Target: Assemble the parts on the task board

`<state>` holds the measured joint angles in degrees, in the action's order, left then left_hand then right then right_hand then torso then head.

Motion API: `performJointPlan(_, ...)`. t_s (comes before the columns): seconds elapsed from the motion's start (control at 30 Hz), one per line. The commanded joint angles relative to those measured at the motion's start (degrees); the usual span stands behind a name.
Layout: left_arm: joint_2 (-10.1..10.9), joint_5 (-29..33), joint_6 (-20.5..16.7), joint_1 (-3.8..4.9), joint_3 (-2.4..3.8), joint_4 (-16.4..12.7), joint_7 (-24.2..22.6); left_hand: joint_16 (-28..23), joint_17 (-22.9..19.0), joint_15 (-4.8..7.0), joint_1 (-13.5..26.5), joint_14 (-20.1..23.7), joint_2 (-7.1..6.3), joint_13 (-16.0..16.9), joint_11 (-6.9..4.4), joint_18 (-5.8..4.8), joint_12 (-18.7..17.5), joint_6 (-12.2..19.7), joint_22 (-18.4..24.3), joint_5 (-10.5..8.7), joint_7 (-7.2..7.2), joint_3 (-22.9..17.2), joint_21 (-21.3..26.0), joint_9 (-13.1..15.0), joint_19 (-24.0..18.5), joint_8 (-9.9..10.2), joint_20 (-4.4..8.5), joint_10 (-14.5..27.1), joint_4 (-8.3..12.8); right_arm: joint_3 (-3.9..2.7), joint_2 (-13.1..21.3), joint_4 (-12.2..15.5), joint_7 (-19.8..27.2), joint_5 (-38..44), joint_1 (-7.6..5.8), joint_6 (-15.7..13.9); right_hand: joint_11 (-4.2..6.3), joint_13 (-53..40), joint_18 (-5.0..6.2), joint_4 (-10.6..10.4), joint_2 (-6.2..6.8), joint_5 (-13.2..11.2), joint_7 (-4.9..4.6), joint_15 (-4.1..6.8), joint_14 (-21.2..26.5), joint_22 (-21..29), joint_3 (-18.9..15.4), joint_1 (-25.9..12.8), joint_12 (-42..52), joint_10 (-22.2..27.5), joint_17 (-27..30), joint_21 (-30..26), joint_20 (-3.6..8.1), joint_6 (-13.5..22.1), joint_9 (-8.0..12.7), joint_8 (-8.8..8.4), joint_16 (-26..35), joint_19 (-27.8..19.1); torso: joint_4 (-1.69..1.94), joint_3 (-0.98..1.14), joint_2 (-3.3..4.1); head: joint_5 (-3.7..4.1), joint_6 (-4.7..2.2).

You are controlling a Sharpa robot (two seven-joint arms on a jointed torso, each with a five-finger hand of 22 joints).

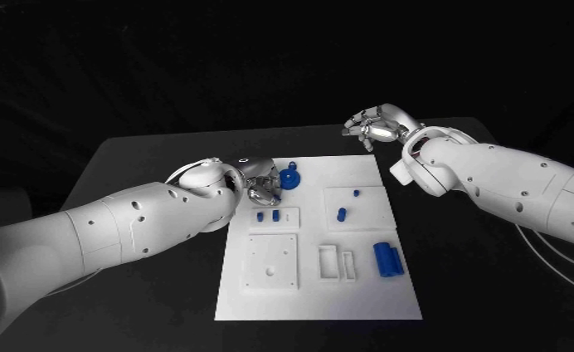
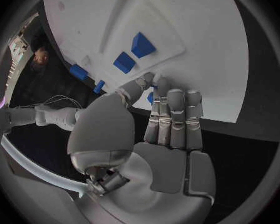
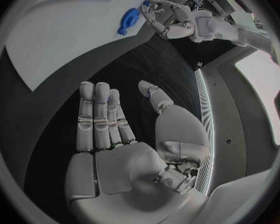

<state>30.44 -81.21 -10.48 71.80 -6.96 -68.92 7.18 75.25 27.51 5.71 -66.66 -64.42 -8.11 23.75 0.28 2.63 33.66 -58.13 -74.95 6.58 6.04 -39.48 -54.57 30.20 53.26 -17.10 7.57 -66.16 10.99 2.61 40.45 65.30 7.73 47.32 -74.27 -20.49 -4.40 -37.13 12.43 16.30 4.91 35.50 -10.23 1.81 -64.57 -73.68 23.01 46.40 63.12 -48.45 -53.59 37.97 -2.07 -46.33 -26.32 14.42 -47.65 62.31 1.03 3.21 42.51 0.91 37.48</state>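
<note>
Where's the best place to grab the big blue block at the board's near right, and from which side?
Take the big blue block across its two long sides, coming straight down from above. It lies flat and long on the task board, with open board on its left flank and the board's edge close by its right.

The left hand (image 1: 259,183) covers the task board (image 1: 359,294) edge at about ten o'clock, hiding whatever lies under its fingers. In the left wrist view a small blue part (image 2: 151,97) is mostly hidden behind the fingertips (image 2: 175,95), contact unclear.

Left hand (image 1: 260,183) curled; right hand (image 1: 376,127) open.
</note>
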Motion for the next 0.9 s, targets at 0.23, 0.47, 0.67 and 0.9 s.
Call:
performJointPlan(0.23, 0.43, 10.47, -6.53, -0.02, 0.04, 0.17, -6.56, -0.23, -0.16, 0.34, -0.77, -0.41, 2.3, 0.04, -0.1, 0.63, 0.02, -0.57, -0.38, -0.71, -0.1, -1.65, 0.34, 0.23, 0.16, -0.43, 3.87, -0.57, 0.73, -0.04, 0.03, -0.05, 0.33, -0.3, 0.04, 0.5, 0.07, 0.07, 2.57, -0.16, -0.17, -0.08, -0.41, -0.13, 0.39, -0.05, -0.22, 0.11, 0.31, 0.46, 0.08, -0.16, -0.21, 0.0, 0.11, 0.19, -0.21, 0.24, -0.03, 0.03, -0.01, -0.02, -0.13)
performJointPlan(0.47, 0.82, 15.71, -8.05, -0.05, 0.04, -0.09, -9.58, -0.3, -0.19, 0.33, -0.52, -0.32, 2.54, 0.02, -0.1, 0.6, 0.05, -0.55, -0.45, -1.15, -0.11, -1.63, 0.37, 0.27, 0.02, -0.43, 3.86, -0.57, 0.61, -0.04, 0.08, -0.05, 0.34, -0.31, 0.05, 0.55, 0.07, 0.08, 2.57, -0.17, -0.17, -0.07, -0.41, -0.13, 0.39, -0.06, -0.24, 0.07, 0.32, 0.47, 0.08, -0.18, -0.21, 0.01, 0.11, 0.19, -0.22, 0.24, -0.02, 0.06, 0.0, -0.03, -0.28)
performJointPlan(0.67, 0.94, 18.31, -7.94, -0.07, 0.04, -0.08, -10.55, -0.35, -0.19, 0.31, -0.29, -0.22, 2.73, -0.01, -0.07, 0.56, 0.04, -0.5, -0.52, -1.36, -0.09, -1.57, 0.39, 0.29, -0.13, -0.41, 3.84, -0.5, 0.57, -0.04, 0.09, -0.06, 0.36, -0.32, 0.06, 0.56, 0.07, 0.1, 2.57, -0.16, -0.16, -0.05, -0.41, -0.13, 0.4, -0.08, -0.25, 0.04, 0.33, 0.48, 0.09, -0.2, -0.2, 0.02, 0.12, 0.19, -0.22, 0.25, -0.03, 0.07, 0.0, -0.01, -0.34)
performJointPlan(0.9, 1.11, 20.18, -7.62, -0.07, 0.05, 0.22, -10.65, -0.4, -0.19, 0.27, -0.14, -0.07, 2.95, -0.02, -0.04, 0.53, 0.03, -0.49, -0.61, -1.53, -0.09, -1.53, 0.41, 0.32, -0.31, -0.42, 3.82, -0.4, 0.61, -0.04, 0.12, -0.04, 0.36, -0.33, 0.07, 0.56, 0.07, 0.12, 2.57, -0.16, -0.17, -0.04, -0.41, -0.13, 0.4, -0.09, -0.26, 0.02, 0.34, 0.49, 0.09, -0.22, -0.2, 0.03, 0.13, 0.19, -0.22, 0.25, -0.03, 0.07, 0.0, -0.03, -0.42)
